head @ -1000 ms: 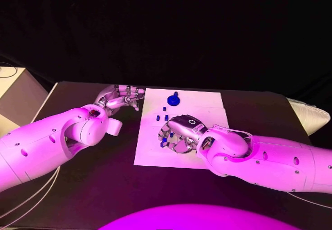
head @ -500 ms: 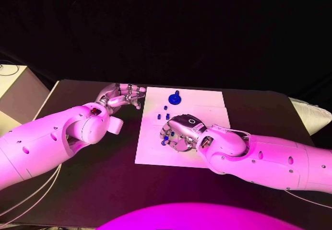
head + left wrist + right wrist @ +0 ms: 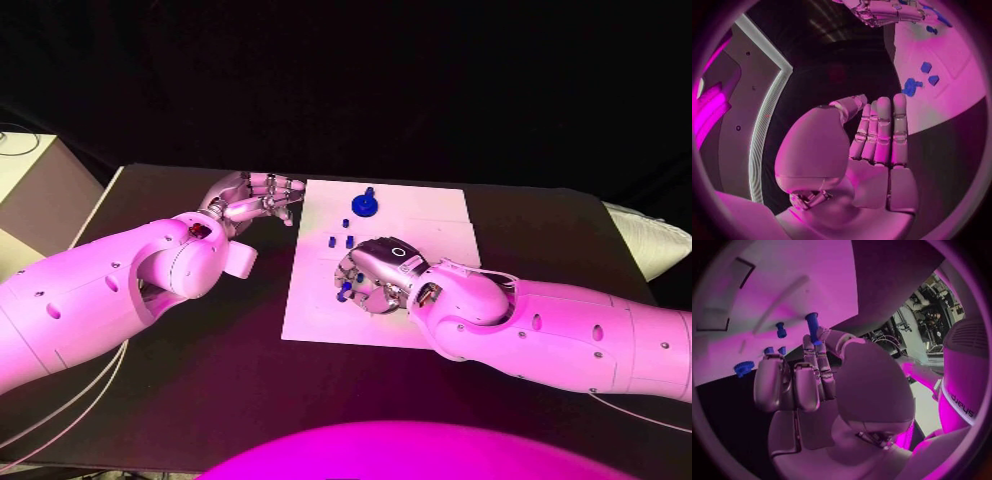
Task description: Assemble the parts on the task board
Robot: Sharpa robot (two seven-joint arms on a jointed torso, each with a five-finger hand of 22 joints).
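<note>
The white task board (image 3: 426, 235) lies in the middle of the black table. A blue gear (image 3: 365, 207) stands near its far edge, with small blue pegs (image 3: 340, 240) a little nearer. My right hand (image 3: 378, 275) hovers over the board's left half and pinches a blue peg (image 3: 812, 327) between thumb and fingertips; the same peg's end shows below the hand (image 3: 343, 291). Beyond it lie another peg (image 3: 781, 330) and the gear (image 3: 743, 368). My left hand (image 3: 260, 200) holds nothing, fingers straight (image 3: 879, 135), beside the board's far left corner.
A pale box (image 3: 29, 190) stands off the table's left side, and a white cushion-like object (image 3: 649, 240) lies at its right edge. The board has thin dark corner lines. Bare black table (image 3: 216, 350) surrounds the board.
</note>
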